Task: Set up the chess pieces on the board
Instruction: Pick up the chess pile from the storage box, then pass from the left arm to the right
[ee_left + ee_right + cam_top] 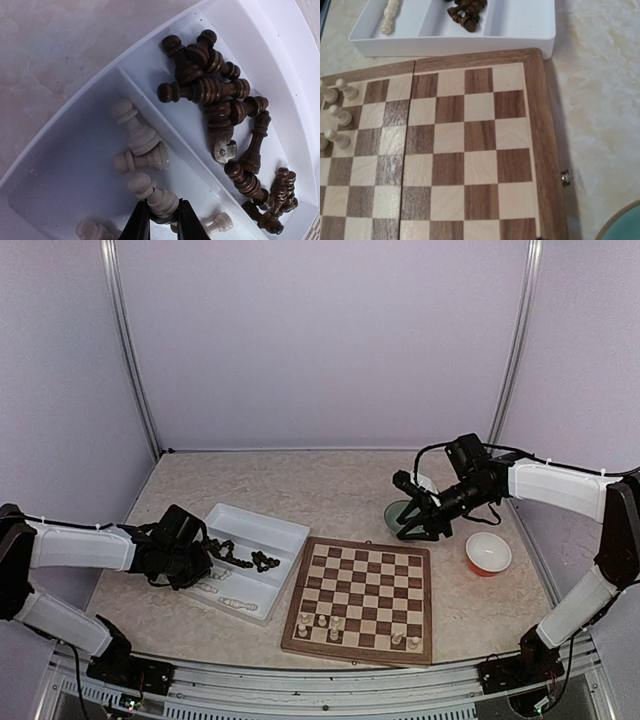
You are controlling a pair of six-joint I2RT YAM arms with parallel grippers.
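My left gripper point(197, 562) point(163, 222) is down in the white divided tray point(290, 536) and shut on the base of a lying cream piece point(159, 198). Other cream pieces point(136, 131) lie beside it. Dark pieces point(215, 95) point(246, 558) fill the neighbouring compartment. The chessboard point(360, 590) point(470, 150) holds several cream pieces point(322, 623) in its near rows; about five show in the right wrist view point(340, 116). My right gripper point(420, 528) hovers open and empty over the board's far right edge; its fingers are out of the right wrist view.
A red bowl point(488, 553) stands right of the board. A green dish point(394, 511) point(626, 226) lies behind the board under the right gripper. The tray point(520, 42) touches the board's left side. Walls enclose the table on three sides.
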